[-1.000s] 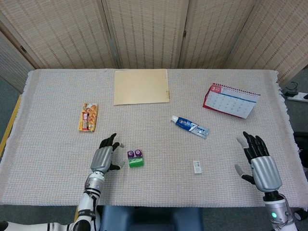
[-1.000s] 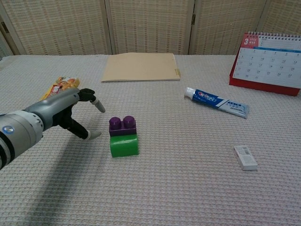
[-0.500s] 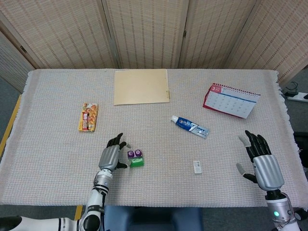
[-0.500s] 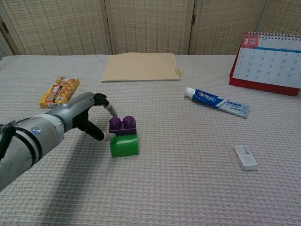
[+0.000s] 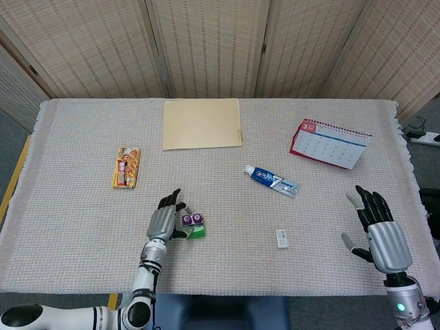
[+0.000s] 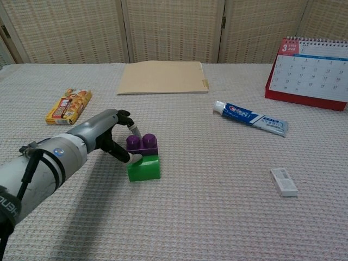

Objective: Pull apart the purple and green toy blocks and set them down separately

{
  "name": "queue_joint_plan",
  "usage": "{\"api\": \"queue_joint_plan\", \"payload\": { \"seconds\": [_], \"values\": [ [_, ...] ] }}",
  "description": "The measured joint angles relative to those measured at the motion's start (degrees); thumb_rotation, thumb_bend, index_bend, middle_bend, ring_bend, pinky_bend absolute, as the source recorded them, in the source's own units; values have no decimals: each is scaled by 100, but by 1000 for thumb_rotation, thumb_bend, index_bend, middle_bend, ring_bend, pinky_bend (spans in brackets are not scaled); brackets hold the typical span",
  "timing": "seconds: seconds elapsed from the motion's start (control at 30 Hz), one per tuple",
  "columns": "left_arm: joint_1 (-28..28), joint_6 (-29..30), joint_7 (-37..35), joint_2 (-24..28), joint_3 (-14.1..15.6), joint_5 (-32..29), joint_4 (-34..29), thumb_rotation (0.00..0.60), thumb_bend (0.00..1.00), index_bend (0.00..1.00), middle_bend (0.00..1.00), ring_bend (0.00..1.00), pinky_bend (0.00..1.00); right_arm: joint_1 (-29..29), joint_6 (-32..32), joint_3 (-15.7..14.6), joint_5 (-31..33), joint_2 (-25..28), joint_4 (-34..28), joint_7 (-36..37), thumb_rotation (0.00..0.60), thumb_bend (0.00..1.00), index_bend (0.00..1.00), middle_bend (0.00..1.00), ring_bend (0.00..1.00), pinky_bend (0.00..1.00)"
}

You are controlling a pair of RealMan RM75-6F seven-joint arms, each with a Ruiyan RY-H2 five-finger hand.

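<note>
Near the table's front edge, my left hand (image 6: 109, 138) pinches the purple studded plastic block (image 6: 142, 145) stacked on the green rounded plastic block (image 6: 144, 168). Right hand (image 5: 380, 230) hovers spread, empty; next it should probably grasp green.

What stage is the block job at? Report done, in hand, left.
Done: nothing; the purple block sits stacked on the green block. In hand: the left hand has fingertips at the stack's left side. Left: pulling apart and setting down separately; the right hand hovers open, far off.
</note>
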Motion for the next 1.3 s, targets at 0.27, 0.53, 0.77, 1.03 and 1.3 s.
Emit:
{"api": "queue_joint_plan", "payload": {
  "seconds": [0.27, 0.53, 0.77, 1.03, 1.3],
  "values": [
    [3, -25, -146, 35, -24, 34, 110, 600, 406, 580, 97, 0, 0, 33, -95, 4, 23, -29, 5, -66, 600, 364, 0, 0, 0, 0],
    [107, -143, -209, 453, -28, -142, -281, 600, 501, 631, 105, 0, 0, 203, -404, -11, 6, -60, 110, 172, 600, 364, 0, 0, 0, 0],
    [276, -252, -662, 1056, -205, -183, -955, 600, 563, 673, 133, 0, 0, 752, -1270, -99, -95, -256, 610, 1836, 600, 364, 0, 0, 0, 0],
    [326, 70, -823, 1220, -282, -35, -1375, 600, 591, 707, 161, 0, 0, 1583, -1916, -242, -479, -752, 1540, 4337, 600, 364, 0, 0, 0, 0],
    [439, 279, -1164, 1302, -218, 343, -1764, 600, 605, 735, 176, 0, 0, 2041, -2075, -309, -563, -1190, 2010, 6354, 600, 364, 13, 0, 0, 0]
  ]
}}
